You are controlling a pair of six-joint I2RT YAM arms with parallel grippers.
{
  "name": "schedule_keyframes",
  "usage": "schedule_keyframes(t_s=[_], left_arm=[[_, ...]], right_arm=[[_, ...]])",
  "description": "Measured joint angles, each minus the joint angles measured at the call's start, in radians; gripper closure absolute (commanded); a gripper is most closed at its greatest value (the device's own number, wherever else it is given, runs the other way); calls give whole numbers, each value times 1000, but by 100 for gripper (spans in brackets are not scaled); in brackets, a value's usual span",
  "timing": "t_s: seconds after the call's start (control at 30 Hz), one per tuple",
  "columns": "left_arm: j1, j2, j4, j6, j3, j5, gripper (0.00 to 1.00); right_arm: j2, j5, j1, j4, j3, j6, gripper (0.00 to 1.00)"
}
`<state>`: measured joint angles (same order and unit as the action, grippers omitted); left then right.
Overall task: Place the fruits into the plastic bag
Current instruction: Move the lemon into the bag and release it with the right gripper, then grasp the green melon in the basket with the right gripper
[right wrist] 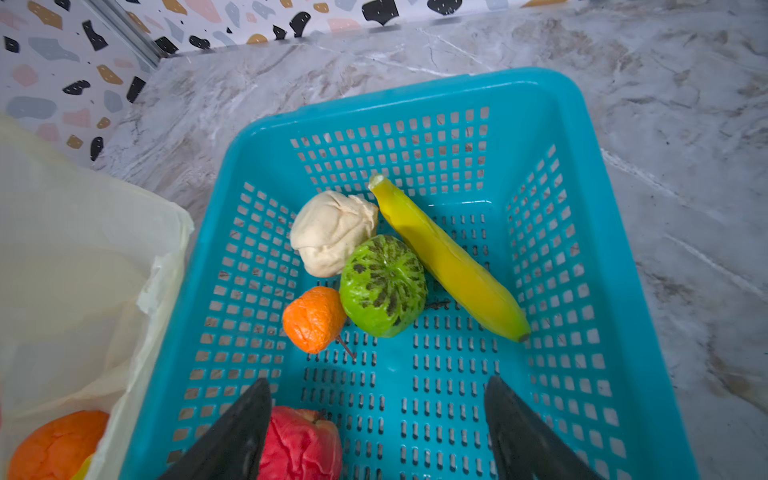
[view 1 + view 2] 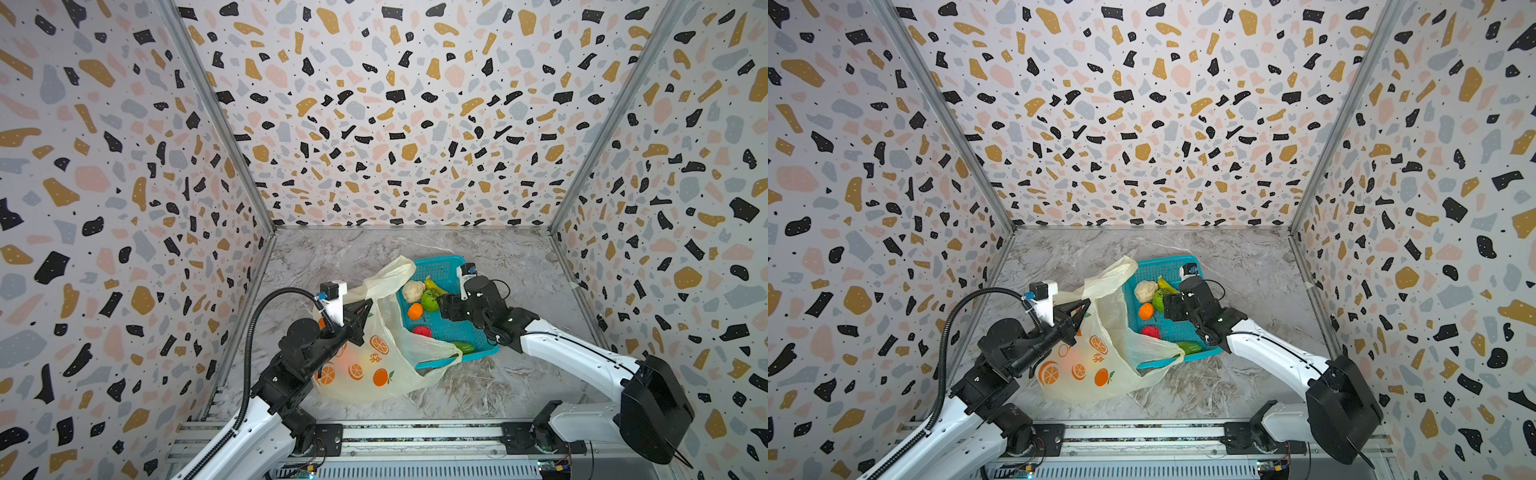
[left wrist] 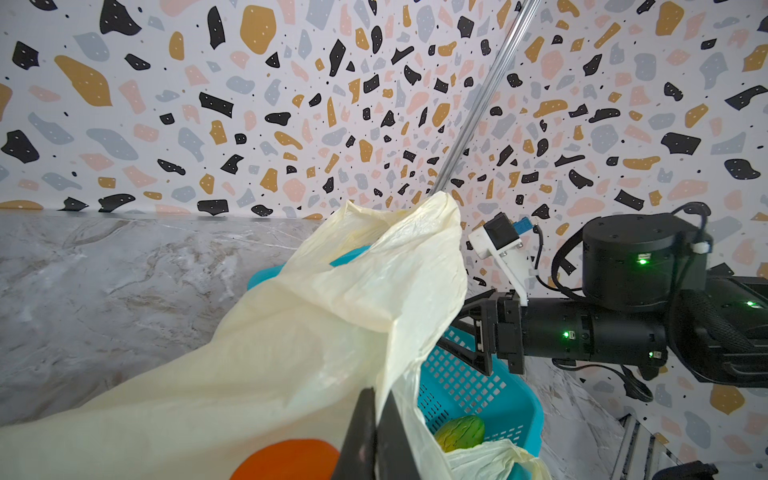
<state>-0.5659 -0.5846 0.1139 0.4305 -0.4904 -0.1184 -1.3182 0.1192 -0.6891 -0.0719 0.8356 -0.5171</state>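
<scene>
The pale-yellow plastic bag (image 2: 365, 374) (image 2: 1088, 374) lies left of a teal basket (image 2: 446, 266). My left gripper (image 2: 365, 306) (image 3: 376, 401) is shut on the bag's upper edge and holds it up. In the basket lie a yellow banana (image 1: 449, 257), a green round fruit (image 1: 382, 286), a small orange (image 1: 314, 319), a beige knobbly ball (image 1: 332, 232), a red piece (image 1: 301, 444) and a green elongated fruit (image 2: 463, 347) (image 3: 459, 432). My right gripper (image 2: 441, 306) (image 1: 376, 384) hangs open over the basket with nothing between its fingers. The red piece lies beside one finger.
The bag's lower handle (image 2: 436, 353) drapes over the basket's near rim (image 3: 511, 419). Marble tabletop (image 2: 478, 395) surrounds both, with terrazzo-patterned walls on three sides. The arm rail (image 2: 415, 436) runs along the front edge.
</scene>
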Motion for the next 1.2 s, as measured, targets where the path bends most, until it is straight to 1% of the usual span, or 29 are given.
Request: schedule_keyframes(t_s=[0.17, 0.27, 0.5, 0.6, 0.73, 0.83, 0.9, 0.97, 1.07, 1.13, 1.2], left_arm=[[0, 4, 0, 0, 1, 0, 100], [0, 10, 0, 0, 5, 0, 100], [0, 13, 0, 0, 8, 0, 100], [0, 13, 0, 0, 8, 0, 100], [0, 13, 1, 0, 14, 0, 100], [0, 12, 2, 0, 19, 0, 100], [0, 11, 2, 0, 21, 0, 100], [0, 11, 3, 1, 24, 0, 100], [0, 11, 17, 4, 31, 1, 100], [0, 7, 26, 7, 35, 5, 100], [0, 0, 34, 10, 37, 12, 100]], right_arm=[[-107, -46, 31, -31, 61, 40, 19], [-196, -72, 51, -41, 133, 65, 21], [-387, -108, 72, -53, 280, 105, 21], [-457, -123, 72, -60, 316, 117, 24], [-520, -158, 72, -56, 329, 122, 39], [-520, -176, 72, -48, 327, 120, 55], [-517, -180, 72, -31, 314, 114, 63], [-505, -181, 72, -12, 295, 108, 68], [-469, -184, 72, -3, 252, 103, 73], [-426, -187, 72, -3, 209, 101, 80], [-368, -189, 72, -3, 159, 99, 83]])
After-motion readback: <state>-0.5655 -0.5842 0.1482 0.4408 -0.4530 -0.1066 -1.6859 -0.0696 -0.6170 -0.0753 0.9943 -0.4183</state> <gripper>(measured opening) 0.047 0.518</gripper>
